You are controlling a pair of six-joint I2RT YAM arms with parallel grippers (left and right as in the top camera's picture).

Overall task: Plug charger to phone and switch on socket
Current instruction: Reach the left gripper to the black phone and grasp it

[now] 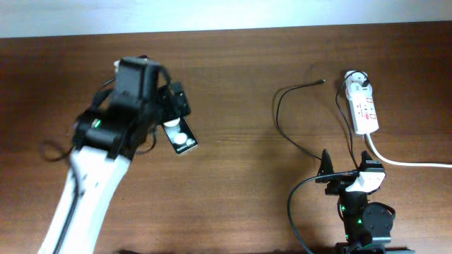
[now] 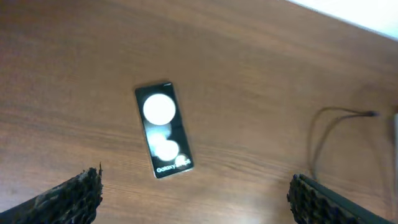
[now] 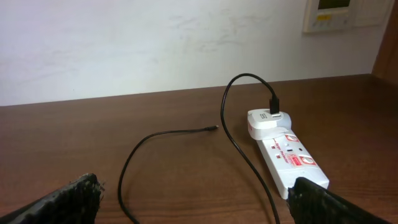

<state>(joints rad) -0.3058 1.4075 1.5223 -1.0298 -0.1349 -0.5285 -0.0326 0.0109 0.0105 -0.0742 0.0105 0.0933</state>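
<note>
Ridged black fingertips (image 2: 78, 194) fill the bottom corners of the left wrist view, spread wide with nothing between them, so the left hand (image 2: 196, 200) is open and empty. Just beyond that gap the phone (image 2: 163, 130) lies flat on the brown wooden counter (image 1: 240, 56), screen up, with two round white reflections and small white lettering on the glass. From overhead this hand hangs over the phone's far end, and I think it is clear of the phone, though the arm hides part of it. The right hand (image 3: 196, 200) sits low at the near right edge of the counter, its fingers likewise held wide apart and gripping nothing. Ahead of it lies the socket (image 3: 292, 158), a white strip with red markings, its thick white cord (image 1: 409, 164) running off to the right. The charger (image 3: 266, 121) has its white adapter seated in the strip's far end. Its thin black cable arches up from there, then loops across the wood. The small connector tip (image 3: 214, 129) rests on bare counter left of the strip, well apart from the phone. Whether the switches are on cannot be made out.
</note>
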